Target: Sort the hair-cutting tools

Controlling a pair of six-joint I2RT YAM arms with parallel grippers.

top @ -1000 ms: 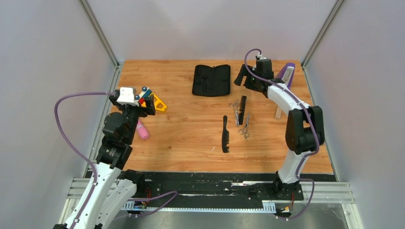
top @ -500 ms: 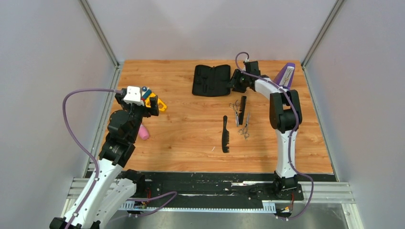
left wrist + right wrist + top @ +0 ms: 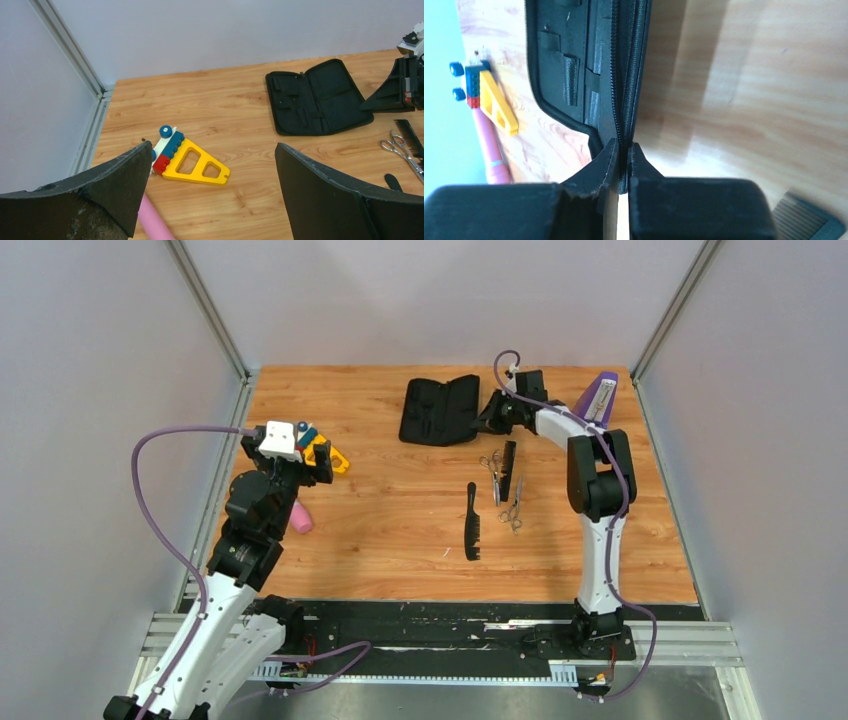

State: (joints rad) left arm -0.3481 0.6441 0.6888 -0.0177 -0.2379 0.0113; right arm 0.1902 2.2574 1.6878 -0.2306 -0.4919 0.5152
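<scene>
I have my right gripper (image 3: pixel 623 150) clamped on the black rectangular zip case (image 3: pixel 440 410) near the counter's far edge; left gripper (image 3: pixel 212 150) spread wide.

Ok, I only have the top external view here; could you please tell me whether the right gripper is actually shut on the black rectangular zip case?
Observer: Yes. The right wrist view shows the right gripper pinched shut on the zipper edge of the black rectangular zip case.
Operator: Thank you. Is anything stored inside it?
Observer: In the left wrist view it lies open and its pockets look empty.
Operator: And is the other arm carrying anything?
Observer: No. The left gripper is open with nothing between its fingers.
</scene>
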